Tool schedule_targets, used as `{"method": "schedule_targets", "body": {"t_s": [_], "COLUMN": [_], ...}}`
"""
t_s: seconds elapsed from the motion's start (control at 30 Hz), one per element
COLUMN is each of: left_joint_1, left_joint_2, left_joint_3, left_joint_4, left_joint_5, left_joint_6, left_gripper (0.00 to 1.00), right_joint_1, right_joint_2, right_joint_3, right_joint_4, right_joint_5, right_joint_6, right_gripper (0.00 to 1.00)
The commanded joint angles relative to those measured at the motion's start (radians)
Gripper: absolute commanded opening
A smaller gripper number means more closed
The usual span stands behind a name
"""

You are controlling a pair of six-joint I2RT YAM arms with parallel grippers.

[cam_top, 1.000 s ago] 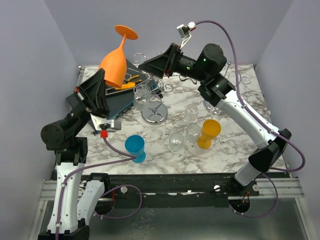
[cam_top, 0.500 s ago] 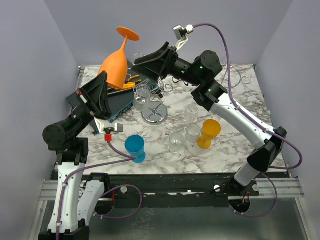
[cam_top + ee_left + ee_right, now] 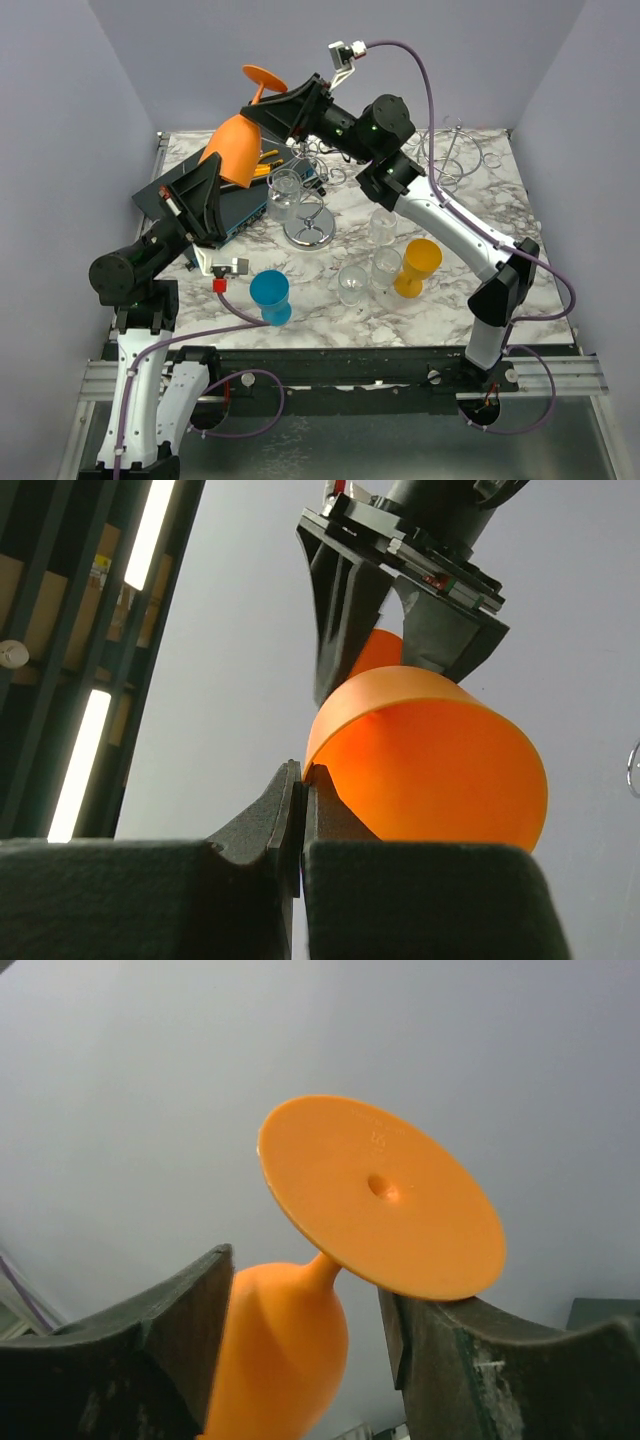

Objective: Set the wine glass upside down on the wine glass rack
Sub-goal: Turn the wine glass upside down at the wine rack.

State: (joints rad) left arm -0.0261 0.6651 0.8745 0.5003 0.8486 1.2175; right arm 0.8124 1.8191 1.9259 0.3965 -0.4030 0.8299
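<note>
Your right tool stands wide, the wine glass stem lying between its jaws, foot just past the tips. Your left tool is clamped on the rim.

Black-and-white arms, purple cables

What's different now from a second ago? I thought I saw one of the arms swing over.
The right gripper swung left and up to the orange wine glass. Its open fingers now straddle the stem just under the foot, not yet gripping. The glass dipped slightly. The left gripper kept its pinch on the rim; the blue cup and yellow cup did not move.
</note>
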Motion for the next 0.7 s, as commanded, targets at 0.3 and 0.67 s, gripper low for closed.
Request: {"method": "schedule_targets", "body": {"t_s": [0.3,0.67], "left_joint_1": [0.002,0.003], "left_joint_2": [-0.036,-0.071], "left_joint_3": [-0.061,-0.084], "left_joint_4": [0.026,-0.005], "left_joint_5": [0.089,0.015], "left_joint_6": [0.056,0.030], "left_gripper": [0.35,0.99], "right_joint_1": [0.013,0.011], "right_joint_2": [0.012,-0.088], "right_joint_3": [0.017,0.091], "right_joint_4": [0.114,-0.123], "right_joint_5": [0.089,0.141], "right_joint_6": [0.030,-0.277], "right_gripper": [0.09,0.00]}}
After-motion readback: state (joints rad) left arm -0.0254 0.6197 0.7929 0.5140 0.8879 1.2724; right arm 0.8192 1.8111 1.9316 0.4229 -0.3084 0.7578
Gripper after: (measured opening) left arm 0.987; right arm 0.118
